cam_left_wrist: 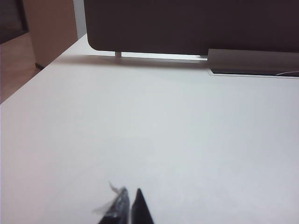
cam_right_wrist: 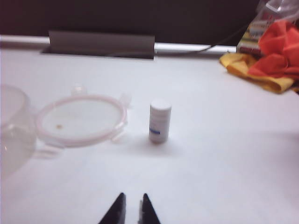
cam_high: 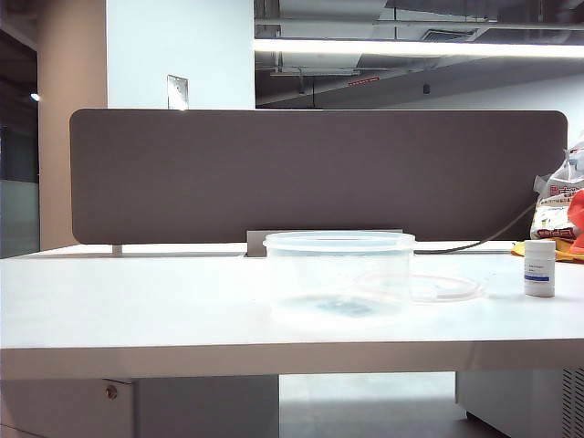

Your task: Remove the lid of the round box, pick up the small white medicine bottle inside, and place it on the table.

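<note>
The exterior view is filled by the table point(cam_high: 137, 301), backed by a brown-grey divider panel point(cam_high: 319, 173) along its rear edge. The round box point(cam_high: 338, 274) is seen standing open near the middle of the tabletop, closer to the front edge than to the divider. The lid point(cam_high: 429, 287) is laid flat on the tabletop just beside the box, toward the right edge. The small white medicine bottle point(cam_high: 539, 268) is stood upright on the tabletop near the right edge, apart from the lid. An orange and yellow cloth point(cam_right_wrist: 271, 60) is bunched at the rear right corner. The left gripper point(cam_left_wrist: 129, 205) is held over bare tabletop with its jaws pressed together and empty. The right gripper point(cam_right_wrist: 132, 207) is held nearer the front edge than the bottle, its jaws parted only slightly and gripping nothing.
</note>
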Controlling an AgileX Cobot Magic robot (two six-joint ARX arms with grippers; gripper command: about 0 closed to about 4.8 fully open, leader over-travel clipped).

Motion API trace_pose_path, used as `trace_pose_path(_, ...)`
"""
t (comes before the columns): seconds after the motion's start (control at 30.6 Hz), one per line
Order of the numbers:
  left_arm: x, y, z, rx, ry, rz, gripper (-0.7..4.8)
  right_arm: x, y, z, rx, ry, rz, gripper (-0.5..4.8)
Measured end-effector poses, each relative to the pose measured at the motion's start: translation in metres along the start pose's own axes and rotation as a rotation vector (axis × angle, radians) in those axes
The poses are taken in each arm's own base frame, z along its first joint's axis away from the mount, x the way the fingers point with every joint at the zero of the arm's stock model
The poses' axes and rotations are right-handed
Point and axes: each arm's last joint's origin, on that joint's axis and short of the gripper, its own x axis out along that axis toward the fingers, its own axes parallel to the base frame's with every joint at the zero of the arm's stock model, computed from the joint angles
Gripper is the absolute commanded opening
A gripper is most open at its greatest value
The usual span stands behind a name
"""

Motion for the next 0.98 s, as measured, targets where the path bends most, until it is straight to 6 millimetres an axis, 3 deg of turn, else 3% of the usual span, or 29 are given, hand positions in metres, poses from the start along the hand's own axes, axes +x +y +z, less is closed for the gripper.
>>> trace_pose_path(0.98,0.0000,0.0000,0.0000,0.000,0.000,0.000,0.22,0.0000,0.0000,-0.0022,-0.005,0.023,-0.001,0.45)
